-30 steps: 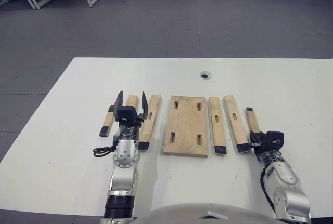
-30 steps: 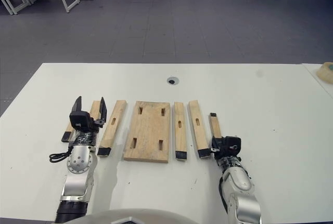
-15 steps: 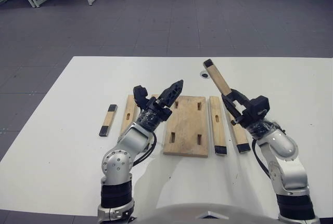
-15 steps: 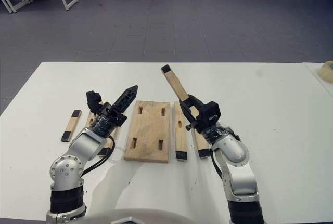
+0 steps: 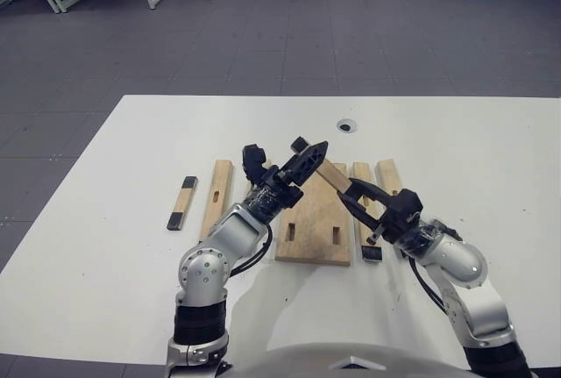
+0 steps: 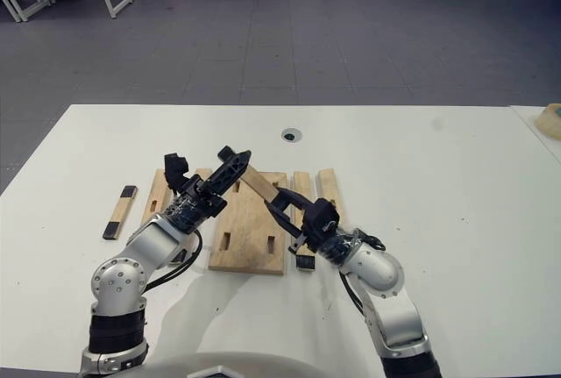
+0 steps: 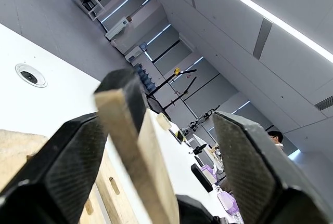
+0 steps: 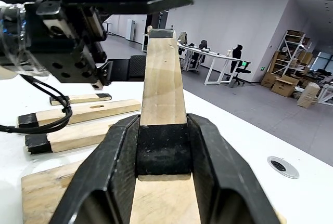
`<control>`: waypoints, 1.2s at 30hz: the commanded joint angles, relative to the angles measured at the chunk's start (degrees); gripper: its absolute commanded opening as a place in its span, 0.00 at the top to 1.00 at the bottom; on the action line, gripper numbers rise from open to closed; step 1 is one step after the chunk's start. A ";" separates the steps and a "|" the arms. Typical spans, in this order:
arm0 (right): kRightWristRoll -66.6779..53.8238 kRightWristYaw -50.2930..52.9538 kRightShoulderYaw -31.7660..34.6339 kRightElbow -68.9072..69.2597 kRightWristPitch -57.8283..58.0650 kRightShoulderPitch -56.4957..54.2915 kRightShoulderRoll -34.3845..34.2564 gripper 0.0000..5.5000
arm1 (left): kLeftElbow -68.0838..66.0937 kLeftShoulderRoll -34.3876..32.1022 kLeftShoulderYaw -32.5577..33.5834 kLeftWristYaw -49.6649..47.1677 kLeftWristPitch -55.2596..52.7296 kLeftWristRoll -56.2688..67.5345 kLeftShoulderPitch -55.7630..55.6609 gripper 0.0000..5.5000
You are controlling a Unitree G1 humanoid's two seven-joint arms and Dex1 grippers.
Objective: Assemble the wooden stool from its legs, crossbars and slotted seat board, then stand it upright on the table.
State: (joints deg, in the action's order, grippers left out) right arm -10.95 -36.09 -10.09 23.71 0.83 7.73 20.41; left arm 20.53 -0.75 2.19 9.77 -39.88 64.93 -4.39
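Step in hand: a hand-over or two-handed steadying of the first crossbar is judged to be under way; nothing is yet seen slotted together, so the assembly is taken to be at its start.
Crossbar (image 8: 162, 78): held tilted in the air above the seat board (image 5: 308, 224); its lower black band is clamped, and its black-capped upper end is pointed toward the left arm.
Right gripper (image 8: 162, 146): closed firmly on the crossbar, one finger pressed to each side of the black band.
Left gripper (image 7: 158, 130): spread wide, nothing held; the crossbar's capped tip is placed between its fingers (image 7: 67, 167), nearer one pad than the other; contact cannot be told.
Seat board: laid flat on the white table (image 5: 491, 159), slots upward, below both grippers.
Other parts: a second short crossbar (image 5: 182, 203) is laid flat well to the left; a slotted leg (image 5: 216, 196) is laid beside it; two more legs (image 6: 327, 183) are laid just right of the board.
Next move: the left fingers would probably need to be closed squarely on the capped end before the right grip is loosened; the bar could then be turned toward a leg slot.
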 commanded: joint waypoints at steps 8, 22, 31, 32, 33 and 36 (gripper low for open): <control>-0.76 -0.92 0.58 -2.11 0.94 -0.85 1.46 0.76 | -0.70 0.21 0.73 -0.51 -1.27 0.80 -0.42 0.58; 1.17 -2.05 -0.04 -6.43 -5.74 -2.87 1.64 0.76 | -1.15 0.89 2.99 -2.66 -2.57 8.44 -1.06 0.90; 1.64 -1.78 2.03 -8.28 -3.45 -2.68 4.17 0.52 | -2.78 -1.75 2.62 1.81 1.93 -2.34 -0.65 0.93; 2.66 -1.39 2.20 -9.19 -3.77 -2.55 4.69 0.52 | -2.26 -2.56 3.06 2.47 2.34 -2.94 -0.65 0.93; 3.02 -0.92 2.62 -9.96 -3.56 -2.26 4.91 0.52 | -1.58 -3.40 4.48 2.40 3.31 -3.47 -0.49 0.93; 3.27 1.35 4.49 -11.29 -2.31 -1.77 4.37 0.52 | 1.11 -6.86 7.89 0.95 7.23 -9.54 1.16 0.93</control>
State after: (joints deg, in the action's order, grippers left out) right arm -8.26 -36.00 -6.97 12.99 -2.29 5.74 24.82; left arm 19.72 -5.25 8.52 11.87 -34.93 59.81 -4.33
